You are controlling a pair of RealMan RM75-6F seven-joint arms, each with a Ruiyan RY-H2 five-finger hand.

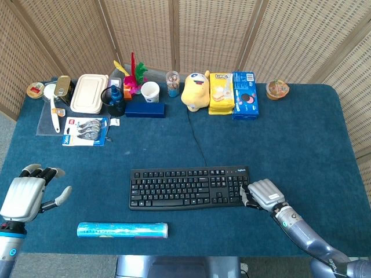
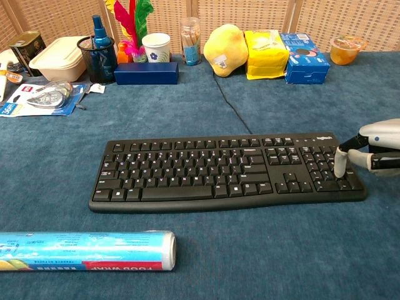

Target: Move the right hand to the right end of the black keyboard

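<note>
At the lower centre of the head view, your black keyboard (image 1: 189, 187) lies flat on the blue carpet-like table cover (image 1: 290, 139), a long low slab of matte plastic with rows of small white-lettered keys and a thin dark cable (image 1: 196, 139) running up from its back edge toward the top of the frame. Your right hand (image 1: 262, 194), grey and metallic with a smooth rounded back, sits at the keyboard's right end, just right of the number pad; in the chest view one pale fingertip (image 2: 340, 165) points down onto the keys at the far right, touching them, while the other fingers are curled in and hold nothing. Your left hand (image 1: 29, 194) hovers at the lower left of the frame, well apart from the keyboard, fingers spread and empty. A glossy tube-shaped roll in light blue wrapping (image 1: 122, 230) lies below the keyboard's left end. Along the top of the frame stand a soft yellow plush toy (image 1: 196, 90), a white paper cup (image 1: 150, 91) and a beige lidded box (image 1: 88, 92), backed by woven wicker screens (image 1: 211, 32).
</note>
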